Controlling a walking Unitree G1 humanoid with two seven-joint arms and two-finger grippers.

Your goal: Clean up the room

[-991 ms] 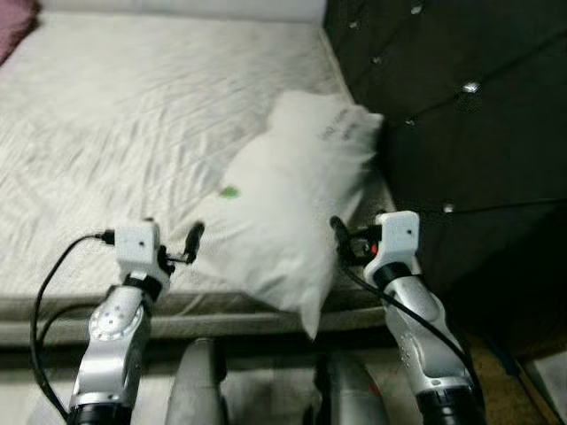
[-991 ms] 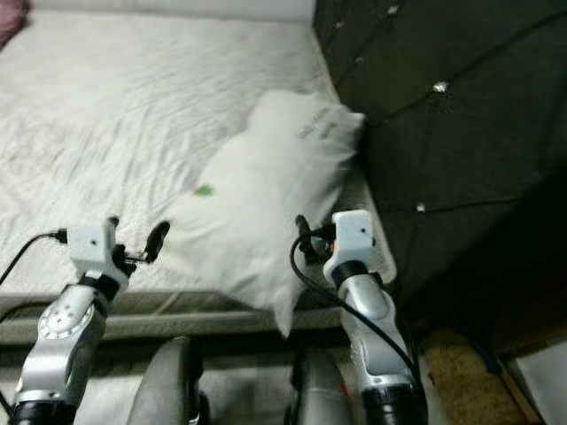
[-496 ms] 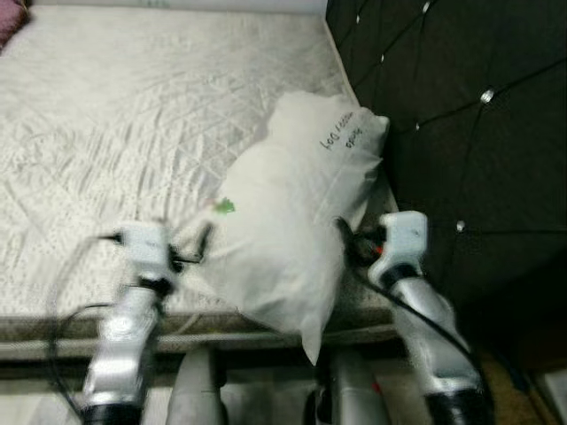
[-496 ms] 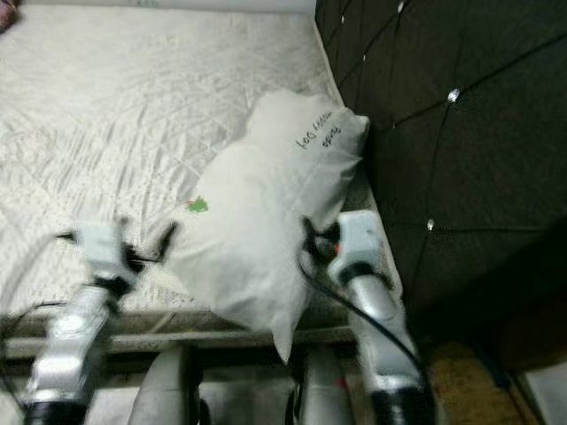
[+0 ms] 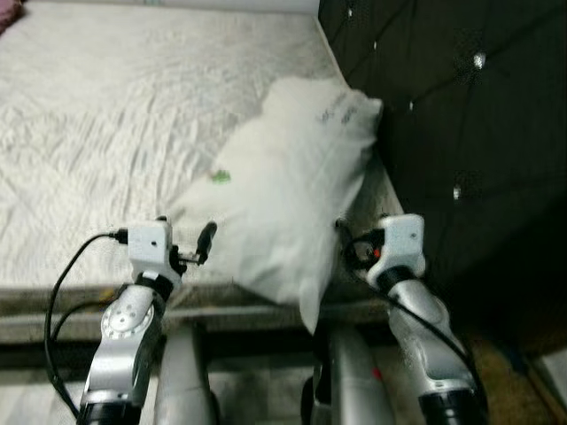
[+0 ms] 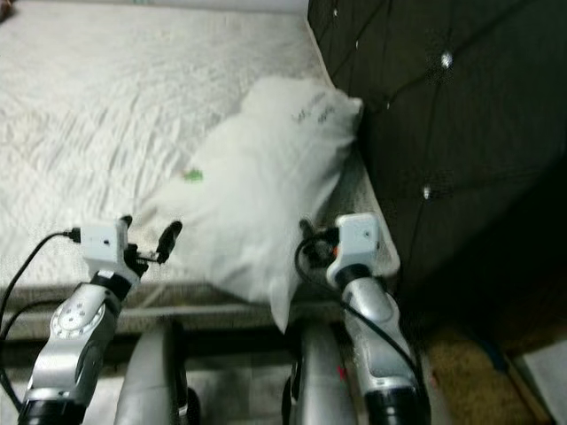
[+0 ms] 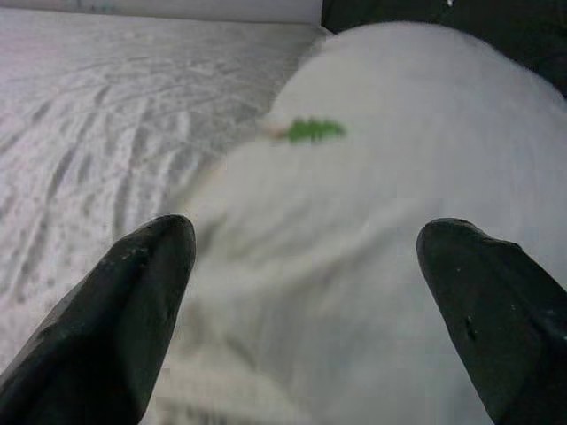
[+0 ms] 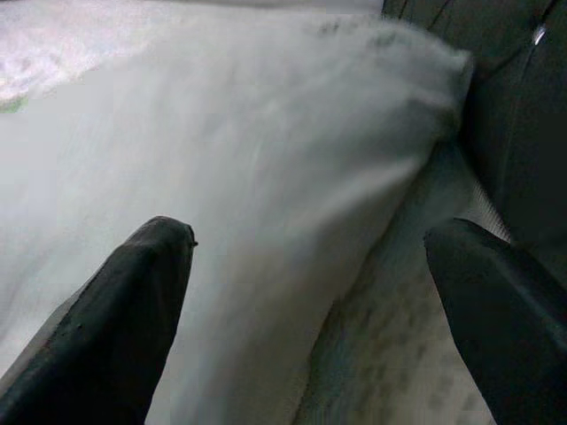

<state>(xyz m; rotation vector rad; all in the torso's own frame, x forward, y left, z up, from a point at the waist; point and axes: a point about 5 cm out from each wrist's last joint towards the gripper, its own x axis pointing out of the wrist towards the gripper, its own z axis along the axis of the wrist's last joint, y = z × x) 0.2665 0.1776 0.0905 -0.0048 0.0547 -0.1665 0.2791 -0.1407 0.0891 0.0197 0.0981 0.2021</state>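
Observation:
A large white pillow with a small green mark and dark lettering lies slanted on the bed's right side, its far end against the dark headboard and its near corner hanging over the mattress edge. My left gripper hovers open just off the pillow's near left side; in the left wrist view the pillow shows between the spread fingers of my left gripper. On the pillow's near right side my right gripper is also open, and the pillow lies ahead of my right gripper.
A white quilted mattress stretches to the left and far side. A dark tufted headboard rises along the right. The bed's grey side edge runs in front of me, with tan flooring at the lower right.
The camera has shifted and the picture wobbled. My left arm was blurred half a second ago and is still moving. Both grippers stay open beside the pillow, which has not moved.

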